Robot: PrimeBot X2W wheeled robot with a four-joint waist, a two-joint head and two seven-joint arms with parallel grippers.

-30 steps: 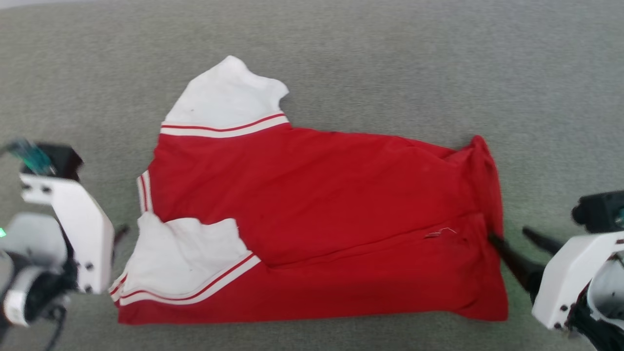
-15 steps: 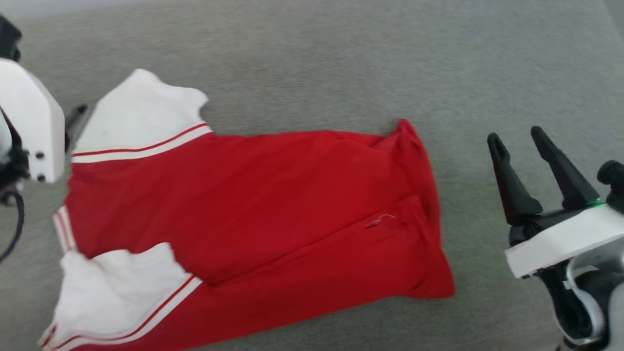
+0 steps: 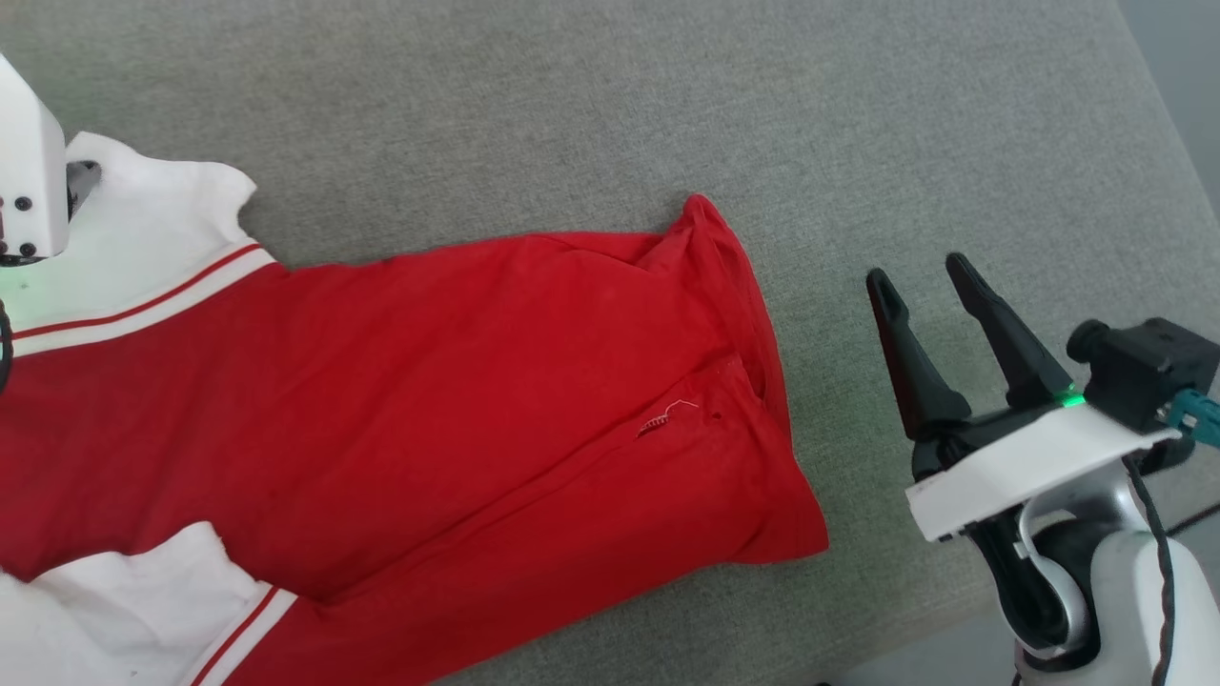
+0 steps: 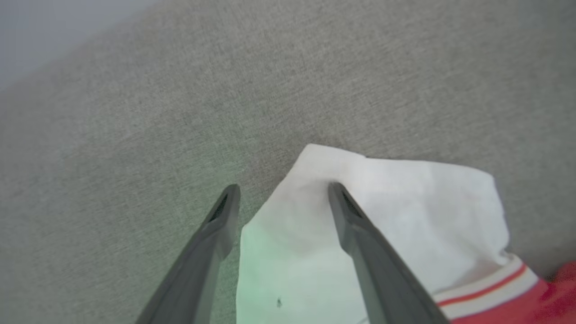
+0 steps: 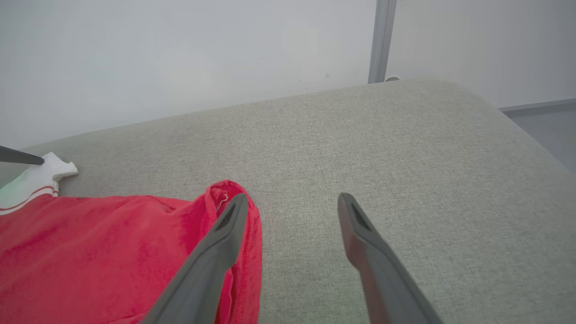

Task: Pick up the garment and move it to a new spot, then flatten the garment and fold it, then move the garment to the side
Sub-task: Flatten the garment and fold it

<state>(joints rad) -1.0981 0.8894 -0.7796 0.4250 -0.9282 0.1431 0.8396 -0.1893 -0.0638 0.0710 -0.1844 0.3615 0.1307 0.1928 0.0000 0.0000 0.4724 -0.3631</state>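
Note:
The garment (image 3: pixel 429 400) is a red jersey with white sleeves and red-white trim, lying spread on the grey cushioned surface (image 3: pixel 667 114). Its back faces up and no lettering shows. My left gripper (image 4: pixel 283 188) is open above the far white sleeve (image 4: pixel 405 211); one finger is over the sleeve and the other over bare grey fabric. Its white housing (image 3: pixel 29 181) sits at the head view's left edge. My right gripper (image 3: pixel 917 269) stands open to the right of the red hem (image 3: pixel 753 343), apart from it and holding nothing. In the right wrist view the right gripper (image 5: pixel 293 198) is beside the garment (image 5: pixel 90 252).
The grey surface stretches bare behind and to the right of the garment. Its rounded right edge (image 3: pixel 1153 143) drops to the floor (image 5: pixel 549 126). A white wall (image 5: pixel 180 54) and a vertical metal post (image 5: pixel 381 40) stand behind the surface.
The head camera has swung right, shifting the whole picture left. My right gripper came off the hem and now stands clear of it. My left gripper went from the near sleeve to the far sleeve.

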